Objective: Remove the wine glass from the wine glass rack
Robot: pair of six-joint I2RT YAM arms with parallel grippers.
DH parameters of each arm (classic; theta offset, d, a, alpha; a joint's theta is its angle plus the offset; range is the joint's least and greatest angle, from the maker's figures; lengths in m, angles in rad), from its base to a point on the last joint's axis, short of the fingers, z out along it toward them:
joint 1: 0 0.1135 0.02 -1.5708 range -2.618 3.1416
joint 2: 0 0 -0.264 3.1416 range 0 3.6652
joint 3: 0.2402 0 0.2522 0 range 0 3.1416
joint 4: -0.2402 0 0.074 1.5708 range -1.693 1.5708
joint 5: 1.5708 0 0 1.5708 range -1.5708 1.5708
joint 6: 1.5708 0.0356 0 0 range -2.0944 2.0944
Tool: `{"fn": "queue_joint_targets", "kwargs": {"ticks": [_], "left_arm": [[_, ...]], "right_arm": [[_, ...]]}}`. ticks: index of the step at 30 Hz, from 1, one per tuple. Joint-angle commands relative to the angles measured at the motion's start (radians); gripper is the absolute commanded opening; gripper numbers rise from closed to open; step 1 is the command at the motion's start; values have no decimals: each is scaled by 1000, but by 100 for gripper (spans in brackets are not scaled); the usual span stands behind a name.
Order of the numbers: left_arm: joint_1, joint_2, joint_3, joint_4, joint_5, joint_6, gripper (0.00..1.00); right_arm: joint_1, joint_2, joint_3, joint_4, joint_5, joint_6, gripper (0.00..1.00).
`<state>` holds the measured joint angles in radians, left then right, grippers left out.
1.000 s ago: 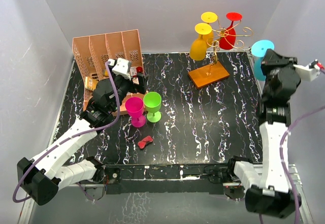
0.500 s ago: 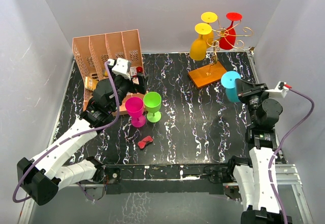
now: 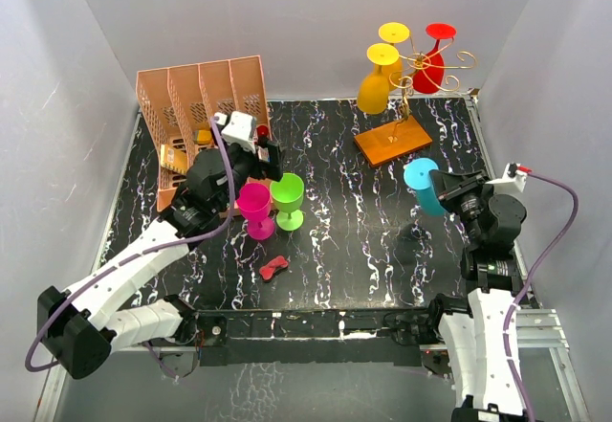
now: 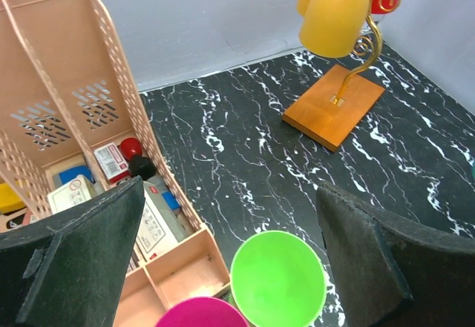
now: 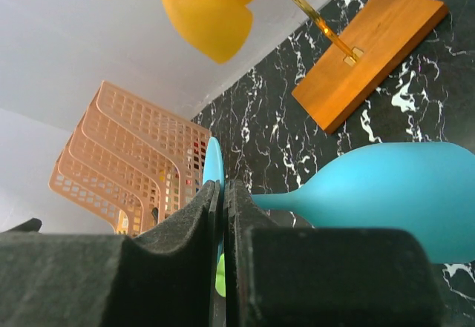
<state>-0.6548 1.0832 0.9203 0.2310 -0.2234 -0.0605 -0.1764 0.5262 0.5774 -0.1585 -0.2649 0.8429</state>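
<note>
The wine glass rack (image 3: 421,63), thin gold wire on an orange-brown wooden base (image 3: 393,140), stands at the back right and holds two yellow glasses (image 3: 375,87) and a red glass (image 3: 430,68). My right gripper (image 3: 443,188) is shut on the foot (image 5: 214,170) of a blue wine glass (image 3: 421,185) and holds it upside down above the table, in front of the rack. Its bowl (image 5: 401,197) is on the right in the right wrist view. My left gripper (image 3: 268,157) is open and empty above a green glass (image 4: 278,279) and a pink glass (image 4: 200,314).
A pink slotted file organiser (image 3: 201,92) holding small boxes stands at the back left. The green glass (image 3: 287,197) and pink glass (image 3: 255,207) stand upright beside it. A small red object (image 3: 273,268) lies near the front. Grey walls enclose the table.
My right arm has carried the blue glass from the far right beside the rack down and leftward, in front of the rack's base. My left gripper has shifted slightly right.
</note>
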Motion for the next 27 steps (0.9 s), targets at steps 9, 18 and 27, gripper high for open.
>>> {"fn": "queue_joint_targets", "kwargs": {"ticks": [9,18,27], "left_arm": [[-71,-127,-28,-228,152,-395,96],[-71,-275,-12,-415,292,-577,97],[-71,-228,-19,-298,381,-759,97]], "right_arm": [[24,-51,-40,137,-248,77,8],[58,-13,-140,421,-341,283,8],[59,101,-58,603,-462,621,8]]}}
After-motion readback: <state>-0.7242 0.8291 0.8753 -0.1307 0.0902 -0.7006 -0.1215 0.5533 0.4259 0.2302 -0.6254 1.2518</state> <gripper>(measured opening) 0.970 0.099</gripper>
